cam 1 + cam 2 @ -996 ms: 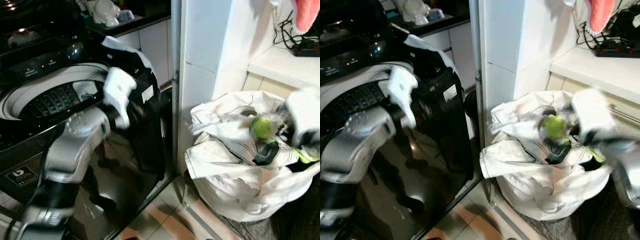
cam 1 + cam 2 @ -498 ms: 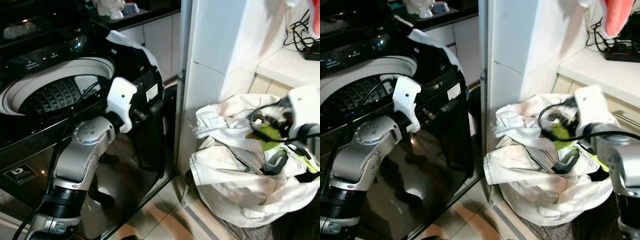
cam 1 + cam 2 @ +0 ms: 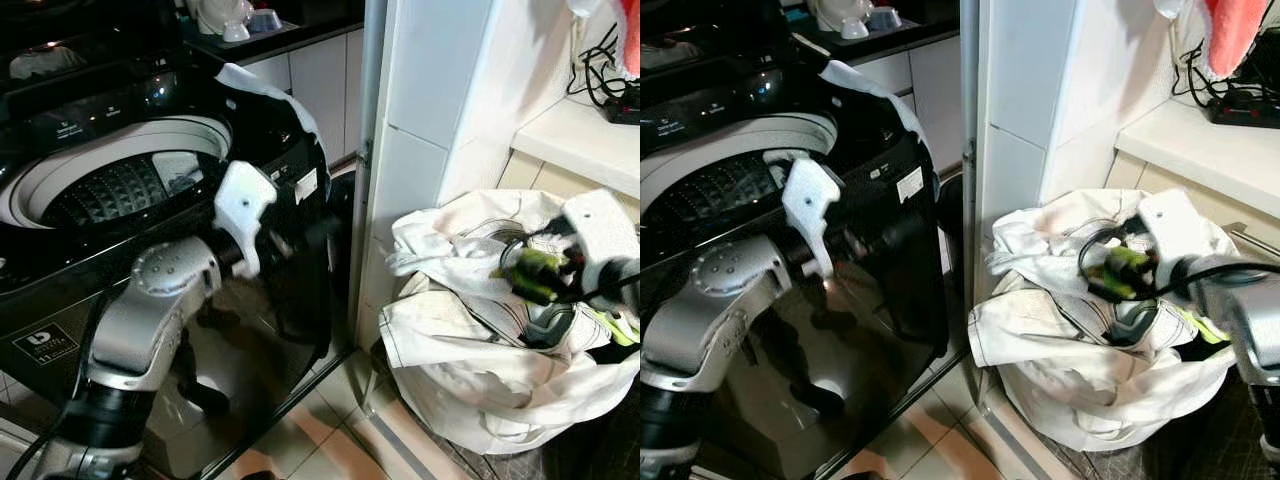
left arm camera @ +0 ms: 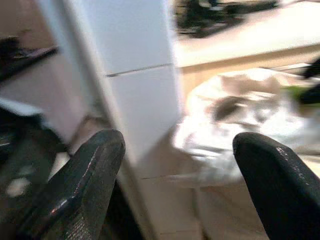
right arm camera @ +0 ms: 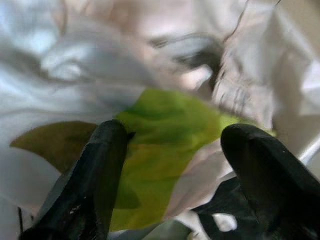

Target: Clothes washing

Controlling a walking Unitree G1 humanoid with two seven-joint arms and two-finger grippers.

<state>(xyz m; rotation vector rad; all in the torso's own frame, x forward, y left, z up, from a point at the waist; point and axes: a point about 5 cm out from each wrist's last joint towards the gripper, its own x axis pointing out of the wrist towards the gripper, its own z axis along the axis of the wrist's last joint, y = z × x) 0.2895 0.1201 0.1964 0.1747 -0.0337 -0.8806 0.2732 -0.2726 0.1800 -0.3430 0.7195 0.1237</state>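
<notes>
Tiled floor (image 3: 330, 440) bears washer (image 3: 120, 190) and laundry bag (image 3: 480, 370); both end effectors, left (image 4: 175, 190) and right (image 5: 170, 170), gape wide.

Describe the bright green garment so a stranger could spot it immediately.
Find the black top-loading washing machine; right of it, past the white pillar, sits a heap of white laundry. On top, at the right gripper, lies the lime-green cloth, the sole vivid colour there.

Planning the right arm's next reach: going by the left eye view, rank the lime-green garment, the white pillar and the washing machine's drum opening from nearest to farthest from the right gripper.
1. Lime-green garment, at the right gripper, atop the laundry bag.
2. White pillar, left of the bag.
3. Washing machine's drum opening, far left, beyond the pillar.
</notes>
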